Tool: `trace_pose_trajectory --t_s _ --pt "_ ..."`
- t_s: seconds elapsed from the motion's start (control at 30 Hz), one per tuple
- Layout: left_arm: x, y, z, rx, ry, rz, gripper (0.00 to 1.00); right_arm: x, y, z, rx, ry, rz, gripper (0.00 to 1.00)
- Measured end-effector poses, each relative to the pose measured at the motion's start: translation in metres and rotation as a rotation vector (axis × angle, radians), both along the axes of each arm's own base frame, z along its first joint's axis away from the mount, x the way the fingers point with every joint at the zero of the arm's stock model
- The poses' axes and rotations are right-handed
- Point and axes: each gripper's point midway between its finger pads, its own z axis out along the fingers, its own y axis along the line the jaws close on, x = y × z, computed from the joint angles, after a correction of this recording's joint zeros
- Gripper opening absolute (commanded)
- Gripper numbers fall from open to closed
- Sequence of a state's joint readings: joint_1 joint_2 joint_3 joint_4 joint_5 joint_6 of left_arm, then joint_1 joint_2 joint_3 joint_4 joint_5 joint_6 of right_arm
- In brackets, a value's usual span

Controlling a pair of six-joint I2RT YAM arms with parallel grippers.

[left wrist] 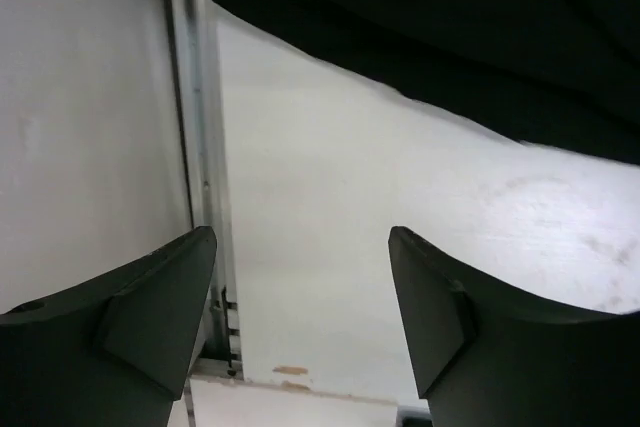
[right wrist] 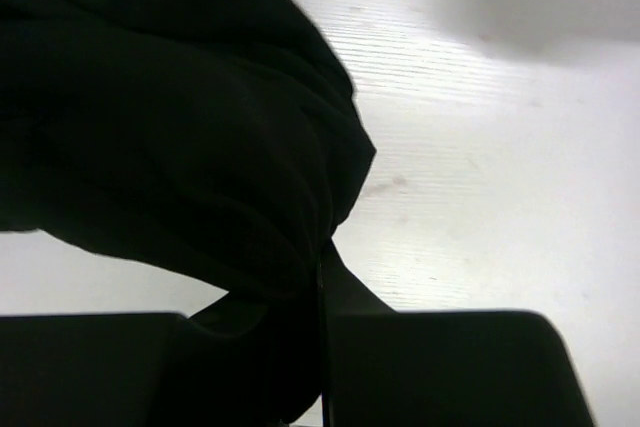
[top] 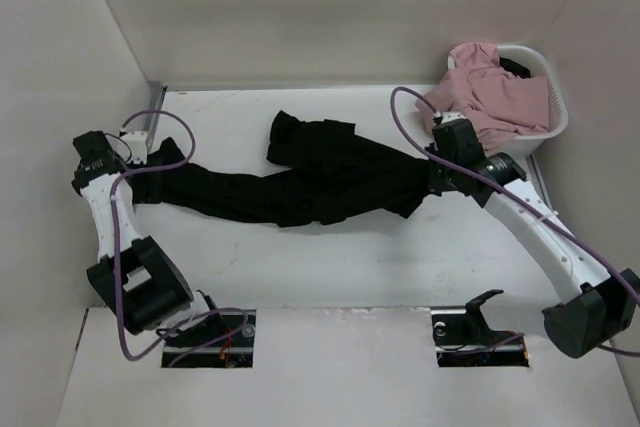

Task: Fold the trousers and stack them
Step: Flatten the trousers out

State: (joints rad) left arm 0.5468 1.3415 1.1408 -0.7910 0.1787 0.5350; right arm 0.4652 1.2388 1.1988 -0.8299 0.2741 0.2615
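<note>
The black trousers (top: pixel 320 182) lie stretched across the middle of the table, one end at the left and the other at the right, with a bunched part at the back. My left gripper (top: pixel 168 154) is at their left end. In the left wrist view it (left wrist: pixel 300 237) stands open with only bare table between its fingers, and the trousers (left wrist: pixel 450 37) run across the top. My right gripper (top: pixel 437 180) is at the right end. In the right wrist view it (right wrist: pixel 322 282) is shut on a fold of the trousers (right wrist: pixel 170 117).
A white basket (top: pixel 553 97) holding pink garments (top: pixel 490 92) stands at the back right, close behind the right arm. White walls enclose the table on the left, back and right. A metal rail (left wrist: pixel 205 147) runs along the left wall's foot.
</note>
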Motion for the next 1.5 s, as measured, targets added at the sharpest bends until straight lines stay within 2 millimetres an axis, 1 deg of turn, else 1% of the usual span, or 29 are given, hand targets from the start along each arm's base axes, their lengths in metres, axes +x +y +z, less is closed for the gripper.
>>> trace_pose_trajectory --t_s 0.1,0.17,0.3,0.33,0.4,0.47,0.57,0.63,0.67,0.7,0.73,0.77,0.8,0.83,0.9,0.97,1.0,1.07,1.1,1.13,1.2,1.23,1.27,1.3,1.33,1.37,1.4,1.43,1.5 --pt "0.018 0.017 -0.009 -0.008 0.005 0.053 0.7 -0.002 -0.025 -0.001 -0.017 -0.003 -0.075 0.05" --pt "0.039 0.022 -0.01 -0.015 -0.006 0.07 0.71 -0.004 -0.031 -0.004 -0.022 0.0 -0.09 0.05" --pt "0.095 0.02 -0.011 -0.041 -0.031 0.073 0.68 -0.005 -0.041 -0.018 -0.035 0.036 -0.114 0.04" --pt "0.108 0.021 -0.017 -0.052 -0.024 0.084 0.68 -0.003 -0.045 -0.022 -0.039 0.049 -0.124 0.04" --pt "0.123 0.024 -0.033 -0.074 -0.005 0.114 0.68 0.0 -0.048 -0.029 -0.043 0.063 -0.133 0.04" --pt "0.123 0.034 -0.056 -0.1 0.036 0.174 0.68 0.004 -0.049 -0.034 -0.046 0.072 -0.135 0.04" --pt "0.106 0.059 -0.094 -0.144 0.115 0.293 0.68 0.01 -0.045 -0.042 -0.043 0.086 -0.127 0.04" --pt "0.097 0.073 -0.11 -0.155 0.148 0.34 0.66 0.012 -0.044 -0.048 -0.043 0.096 -0.126 0.04" --pt "0.094 0.077 -0.117 -0.16 0.164 0.349 0.65 0.014 -0.044 -0.052 -0.046 0.106 -0.127 0.04" --pt "0.092 0.078 -0.124 -0.162 0.181 0.352 0.59 0.015 -0.044 -0.057 -0.046 0.116 -0.129 0.03" --pt "0.091 0.075 -0.13 -0.17 0.196 0.344 0.41 0.016 -0.045 -0.061 -0.046 0.127 -0.133 0.03" --pt "0.094 0.073 -0.129 -0.167 0.195 0.324 0.18 0.018 -0.047 -0.064 -0.044 0.134 -0.139 0.02" --pt "0.097 0.069 -0.129 -0.164 0.191 0.308 0.05 0.02 -0.049 -0.067 -0.036 0.139 -0.148 0.01" --pt "0.1 0.064 -0.13 -0.162 0.195 0.28 0.0 0.022 -0.052 -0.068 -0.028 0.141 -0.158 0.0" --pt "0.107 0.056 -0.129 -0.159 0.19 0.235 0.0 0.028 -0.059 -0.066 -0.011 0.138 -0.184 0.0" --pt "0.114 0.05 -0.124 -0.159 0.168 0.209 0.0 0.04 -0.066 -0.053 0.011 0.114 -0.209 0.0" --pt "0.118 0.049 -0.118 -0.156 0.147 0.201 0.0 0.049 -0.069 -0.04 0.026 0.08 -0.221 0.0" --pt "0.126 0.052 -0.091 -0.137 0.081 0.194 0.0 0.065 -0.073 -0.009 0.056 0.006 -0.233 0.0" --pt "0.133 0.055 -0.069 -0.121 0.027 0.187 0.0 0.073 -0.076 0.01 0.071 -0.042 -0.239 0.0" --pt "0.14 0.059 -0.04 -0.097 -0.043 0.177 0.0 0.079 -0.078 0.027 0.085 -0.088 -0.244 0.0" --pt "0.149 0.066 0.022 -0.035 -0.185 0.148 0.01 0.08 -0.082 0.052 0.105 -0.156 -0.25 0.0" --pt "0.149 0.067 0.055 0.005 -0.258 0.13 0.02 0.076 -0.083 0.059 0.112 -0.176 -0.251 0.0" --pt "0.144 0.067 0.083 0.044 -0.314 0.112 0.03 0.07 -0.084 0.063 0.115 -0.189 -0.251 0.0" --pt "0.136 0.065 0.104 0.076 -0.352 0.092 0.06 0.064 -0.085 0.064 0.117 -0.195 -0.251 0.0" --pt "0.126 0.061 0.117 0.105 -0.372 0.074 0.09 0.056 -0.085 0.061 0.117 -0.191 -0.252 0.0" --pt "0.113 0.058 0.119 0.126 -0.367 0.059 0.14 0.048 -0.086 0.055 0.117 -0.18 -0.254 0.0" --pt "0.102 0.055 0.111 0.133 -0.337 0.043 0.2 0.04 -0.086 0.048 0.117 -0.162 -0.258 0.01" --pt "0.087 0.052 0.095 0.128 -0.283 0.025 0.27 0.032 -0.087 0.039 0.115 -0.139 -0.262 0.01" --pt "0.055 0.047 0.048 0.085 -0.124 -0.001 0.46 0.015 -0.089 0.02 0.108 -0.082 -0.275 0.02"
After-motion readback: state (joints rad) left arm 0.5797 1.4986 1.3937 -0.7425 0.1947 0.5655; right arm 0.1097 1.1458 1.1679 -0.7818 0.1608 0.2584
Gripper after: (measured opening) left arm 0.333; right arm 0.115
